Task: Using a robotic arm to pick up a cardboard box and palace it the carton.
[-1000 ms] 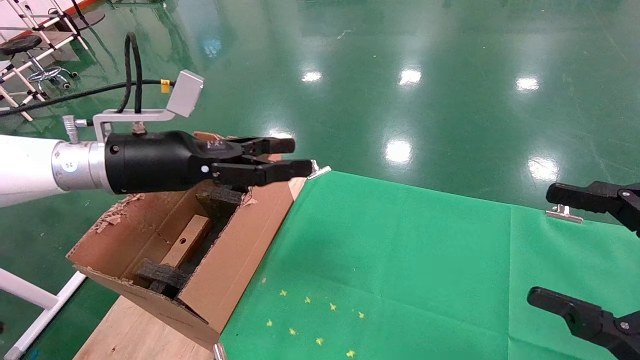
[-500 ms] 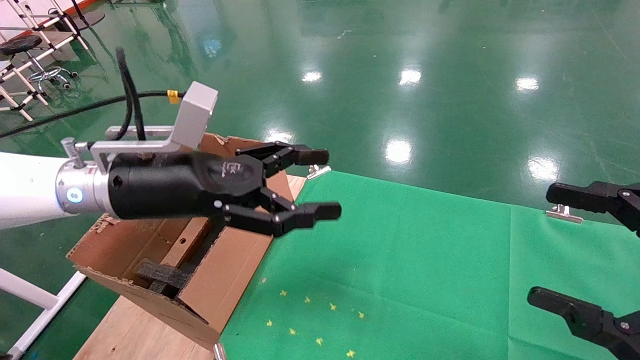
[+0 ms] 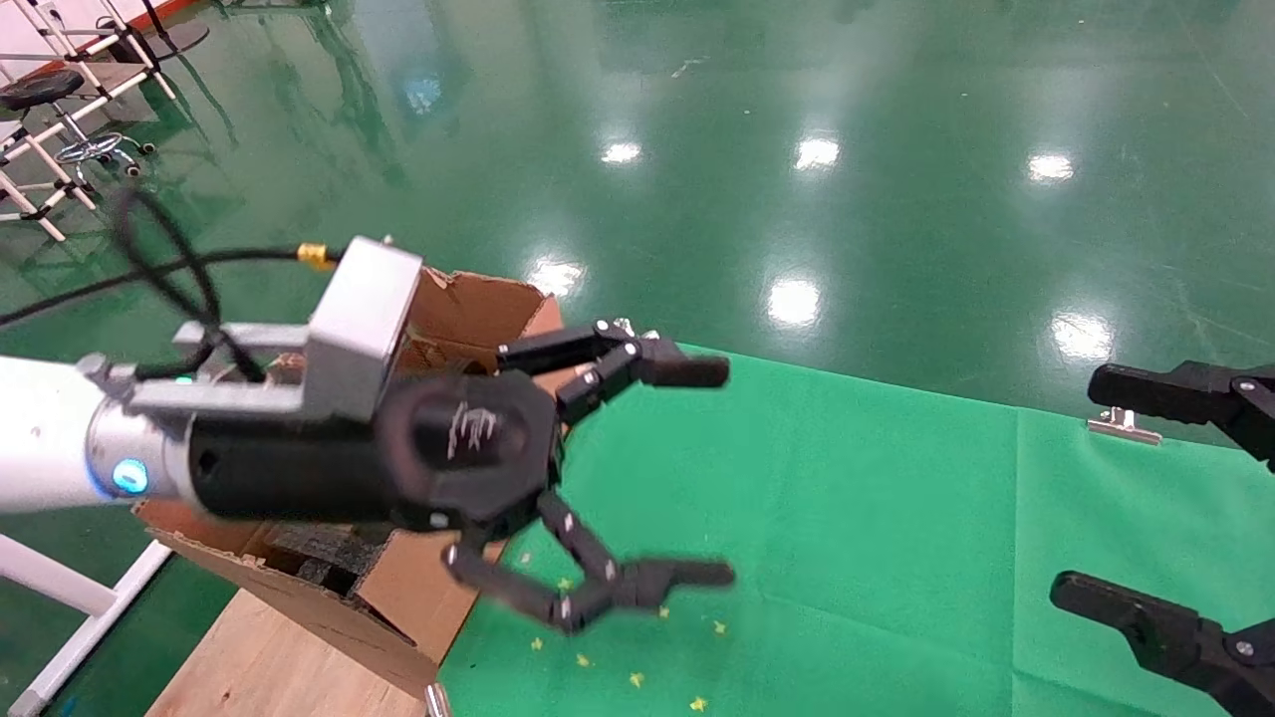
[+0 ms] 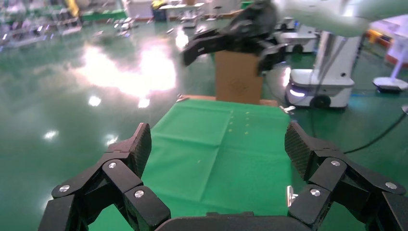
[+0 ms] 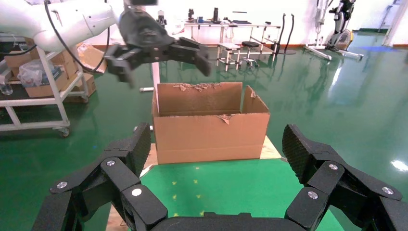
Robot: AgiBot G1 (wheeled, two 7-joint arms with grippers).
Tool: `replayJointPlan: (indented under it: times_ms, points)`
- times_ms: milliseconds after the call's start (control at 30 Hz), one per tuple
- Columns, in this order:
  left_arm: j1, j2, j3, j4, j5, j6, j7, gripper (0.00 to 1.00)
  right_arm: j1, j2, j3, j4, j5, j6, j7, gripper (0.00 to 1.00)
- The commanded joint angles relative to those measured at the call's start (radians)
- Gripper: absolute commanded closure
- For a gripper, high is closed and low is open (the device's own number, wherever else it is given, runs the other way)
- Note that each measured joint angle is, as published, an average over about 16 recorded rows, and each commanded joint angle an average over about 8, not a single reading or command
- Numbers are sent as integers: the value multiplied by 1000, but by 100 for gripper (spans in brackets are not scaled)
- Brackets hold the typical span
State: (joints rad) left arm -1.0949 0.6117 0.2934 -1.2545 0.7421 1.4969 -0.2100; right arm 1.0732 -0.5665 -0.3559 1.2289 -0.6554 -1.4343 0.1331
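Note:
My left robotic arm, white with a blue light ring, carries its black gripper (image 3: 712,471) in front of the carton's near end, over the edge of the green cloth. Its fingers are spread wide and hold nothing. The right wrist view shows it above the carton (image 5: 155,49). The carton (image 3: 423,597) is large and brown with torn flaps; its long side faces the right wrist view (image 5: 211,127). The small cardboard box is hidden behind the left gripper. My right gripper (image 3: 1096,493) hangs open and empty at the table's right edge.
A green cloth (image 3: 847,498) with small yellow marks (image 3: 618,637) covers the table. The carton rests on a wooden board (image 3: 259,667) beside the cloth. Black foam (image 3: 309,546) shows inside it. A metal clip (image 3: 1121,425) holds the cloth's far edge. Another brown box (image 4: 238,77) stands beyond the table.
The left gripper has swung up and right from above the carton and spread its fingers wide. The small box, seen lying in the carton before, is now hidden behind it. The right arm has not moved.

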Motion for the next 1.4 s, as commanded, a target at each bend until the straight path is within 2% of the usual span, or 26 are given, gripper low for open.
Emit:
replayJointPlan:
  times_ms: [33,200,1400]
  points:
    - [22,0,-15,-33,-12,-1,22,0,0,0,0,0,0,0,0,0]
    - [44,0,-28,-65,-25,-1,36,0,0,0,0,0,0,0,0,0]
    - [21,-1,-14,-29,-12,-2,22,0,0,0,0,0,0,0,0,0]
